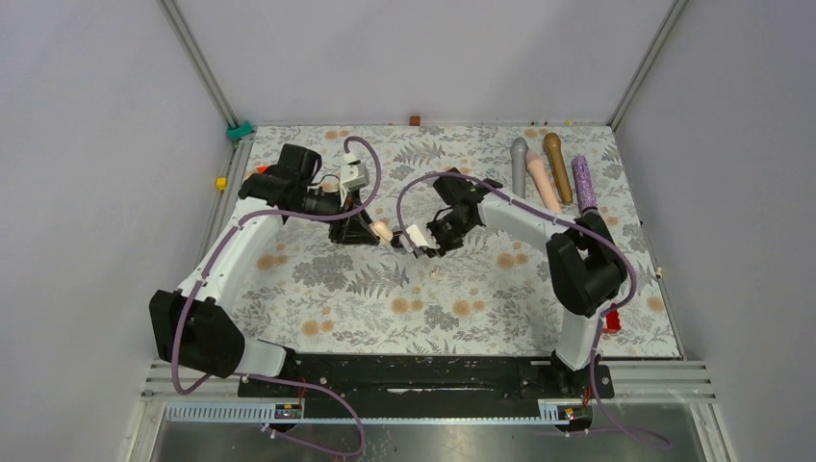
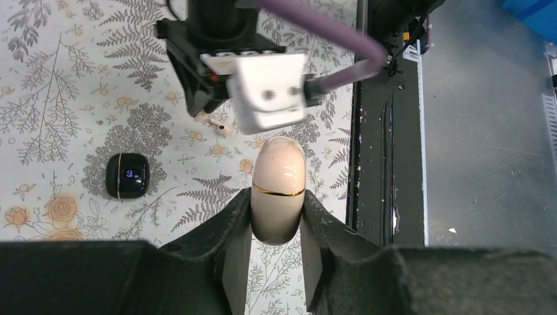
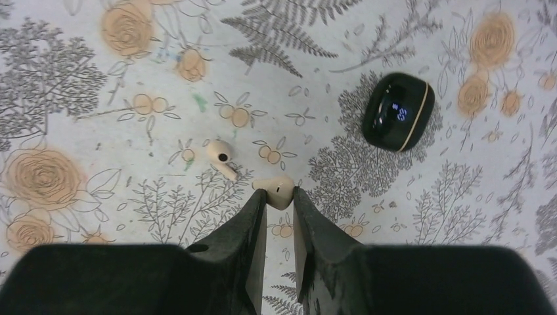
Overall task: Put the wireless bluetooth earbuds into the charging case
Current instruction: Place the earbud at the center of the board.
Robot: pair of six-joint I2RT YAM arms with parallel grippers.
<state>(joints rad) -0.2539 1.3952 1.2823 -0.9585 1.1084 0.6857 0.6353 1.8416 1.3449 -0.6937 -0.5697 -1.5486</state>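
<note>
From above, your left gripper (image 1: 373, 229) is over the middle of the floral tabletop (image 1: 385, 308), clenched on the cream case (image 1: 384, 232). Your right gripper (image 1: 400, 243) faces it from just beside, its tips near the case. Four rods (image 1: 543, 183) lie side by side at the far right, right beside your right arm. In your left wrist view, both fingers (image 2: 233, 236) press the flanks of the case (image 2: 278, 177), which stands out beyond them with a thin gold band around its middle. The white block on your right arm (image 2: 269, 98) sits just past the case's rounded end. A black case (image 2: 127, 175) with a lit display rests on the tabletop to the left. One earbud (image 2: 220, 126) shows beside the right arm's dark fingers, and from here you cannot tell whether it is gripped or lying loose. In your right wrist view, the right gripper (image 3: 279, 197) is pinched on a cream earbud (image 3: 276, 189) at its very tips, low over the tabletop. A second earbud (image 3: 220, 154) lies loose on the cloth just left of it, apart from the fingers. The black case (image 3: 397, 111) sits up and to the right, clear of both earbuds.
</note>
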